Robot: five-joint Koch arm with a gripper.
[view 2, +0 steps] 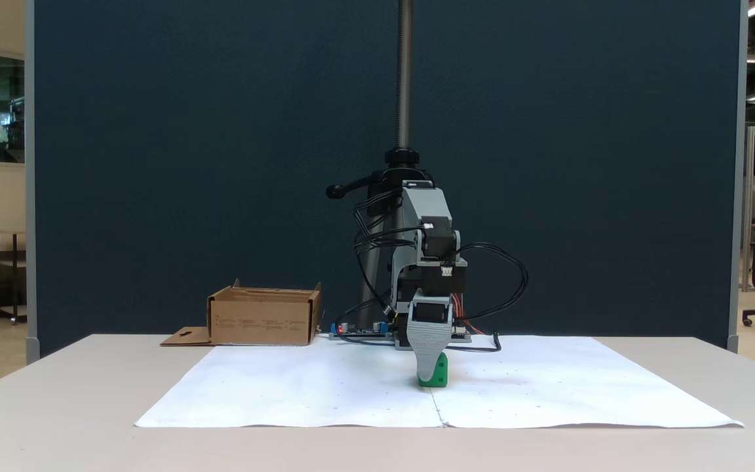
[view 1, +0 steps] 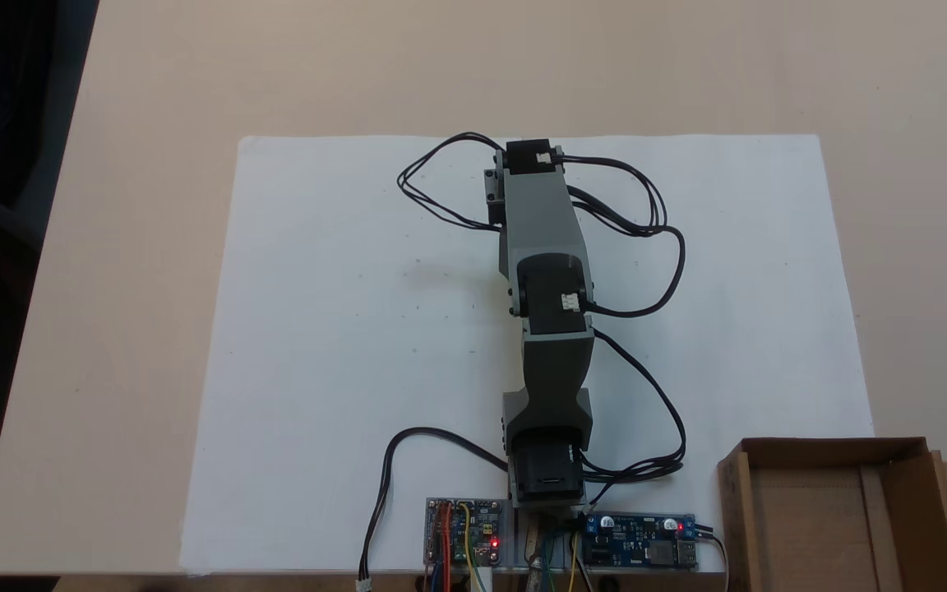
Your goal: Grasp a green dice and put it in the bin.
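White paper (view 2: 325, 387) under everything; gripper (view 2: 431, 375) is down on the green dice (view 2: 438, 375), can't tell if it's clamped. Squeeze firmly before you lift toward the bin (view 2: 263, 318).

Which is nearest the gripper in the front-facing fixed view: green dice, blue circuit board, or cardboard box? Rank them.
1. Green dice, right at the gripper tip, on the paper.
2. Blue circuit board, behind, slightly left.
3. Cardboard box, far left, at the back.
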